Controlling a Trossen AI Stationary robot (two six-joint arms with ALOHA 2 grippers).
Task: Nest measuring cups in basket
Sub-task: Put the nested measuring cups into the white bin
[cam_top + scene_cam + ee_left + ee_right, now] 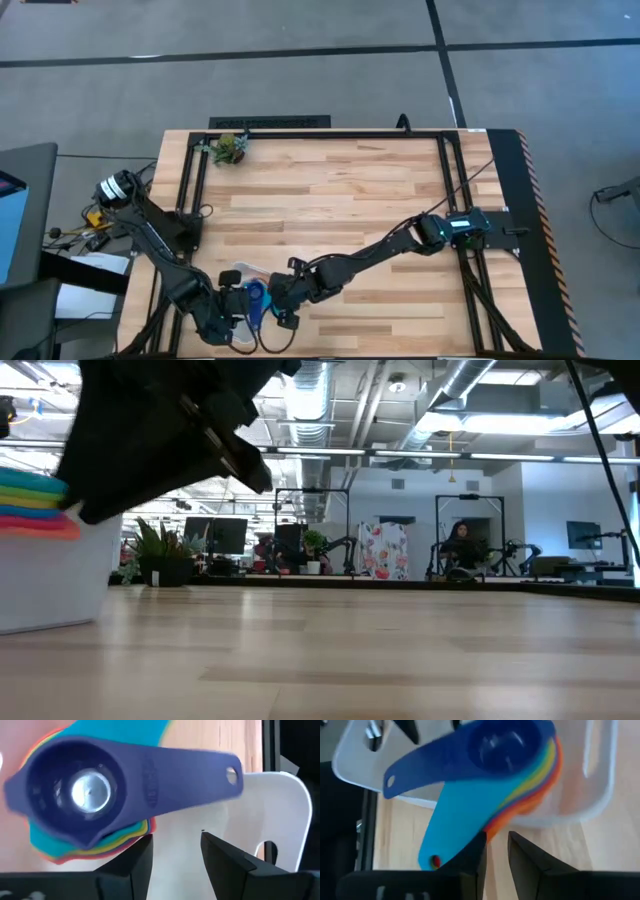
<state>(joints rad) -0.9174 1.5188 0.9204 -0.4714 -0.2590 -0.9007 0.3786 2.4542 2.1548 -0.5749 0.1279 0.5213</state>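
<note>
The measuring cups (85,790) sit nested in one stack, the dark blue one on top, inside the white basket (280,810) near the table's front left (240,270). The dark blue handle (200,770) lies over the basket floor. A light blue handle (445,825) sticks out over the basket's rim above the wood. My left gripper (176,847) hovers open just short of the stack, with nothing between its fingers. My right gripper (496,847) stands at the basket's other side, its fingers a narrow gap apart over bare wood. My right gripper has one finger (472,857) right beside the light blue handle's edge (451,851), near its free end. I cannot tell whether the two touch. Nothing lies between the two fingers.
A small green plant-like clump (232,148) lies at the far left of the table. Black frame rails (320,133) run along the table's far side and down both sides. The wooden top to the right of the basket (400,200) is bare.
</note>
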